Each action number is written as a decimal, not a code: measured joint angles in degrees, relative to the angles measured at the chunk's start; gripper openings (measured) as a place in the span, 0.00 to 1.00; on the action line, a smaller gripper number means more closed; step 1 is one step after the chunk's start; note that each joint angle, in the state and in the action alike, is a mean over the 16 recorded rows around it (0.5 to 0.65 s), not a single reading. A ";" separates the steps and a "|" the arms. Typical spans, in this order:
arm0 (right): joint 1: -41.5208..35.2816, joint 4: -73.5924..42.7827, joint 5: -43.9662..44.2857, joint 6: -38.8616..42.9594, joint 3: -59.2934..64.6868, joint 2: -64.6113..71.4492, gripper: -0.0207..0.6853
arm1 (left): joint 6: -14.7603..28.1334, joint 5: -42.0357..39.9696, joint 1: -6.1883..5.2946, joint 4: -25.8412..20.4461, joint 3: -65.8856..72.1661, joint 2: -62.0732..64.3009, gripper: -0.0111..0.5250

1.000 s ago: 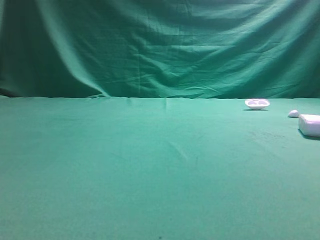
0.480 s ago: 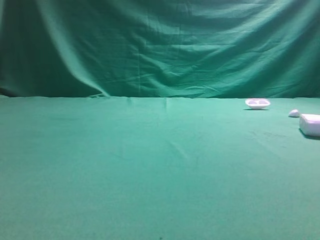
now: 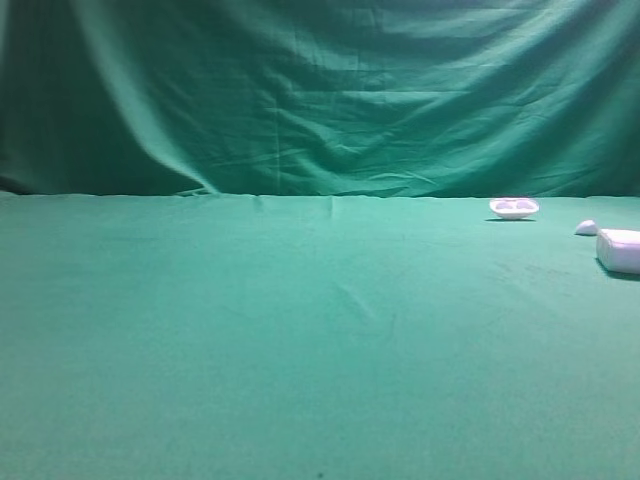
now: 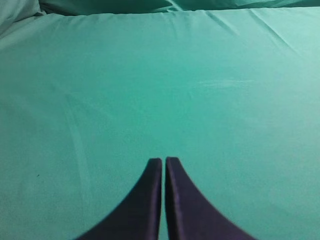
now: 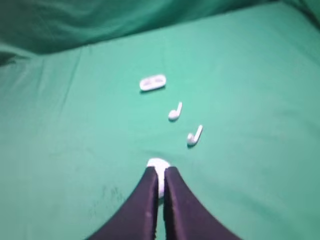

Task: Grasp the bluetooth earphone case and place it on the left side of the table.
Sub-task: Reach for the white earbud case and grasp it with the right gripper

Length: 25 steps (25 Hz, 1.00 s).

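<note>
The smooth white pill-shaped bluetooth earphone case [image 3: 620,249] lies ungrasped at the green-cloth table's [image 3: 300,340] right edge — both the left gripper [image 4: 163,160] and right gripper [image 5: 159,170] have fingers pressed together, holding nothing.

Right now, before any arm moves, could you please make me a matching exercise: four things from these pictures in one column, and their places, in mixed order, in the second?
Things:
1. bluetooth earphone case
2. open tray
3. two earbuds
4. left gripper

Places:
a. over plain green table, nothing white in its view
b. farthest back, near the backdrop
c. at the right edge of the exterior high view
d. loose on the cloth, between tray and case

Pairs: 1-c, 2-b, 3-d, 4-a
</note>
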 joint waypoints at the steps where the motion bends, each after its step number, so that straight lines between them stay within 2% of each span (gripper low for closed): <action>1: 0.56 0.28 1.30 -0.78 -0.88 1.94 0.03 | 0.00 0.00 0.00 0.00 0.00 0.00 0.02; 9: 5.50 1.31 7.17 -6.15 -7.99 17.07 0.03 | 0.00 0.00 0.00 0.00 0.00 0.00 0.02; 13: 7.38 1.02 8.79 -7.11 -12.35 25.75 0.10 | 0.00 0.00 0.00 0.00 0.00 0.00 0.02; 16: 8.00 0.56 8.97 -6.65 -15.14 32.33 0.20 | 0.00 0.00 0.00 0.00 0.00 0.00 0.02; 25: 8.14 -0.86 8.22 -5.28 -21.92 50.15 0.65 | 0.00 0.00 0.00 0.00 0.00 0.00 0.02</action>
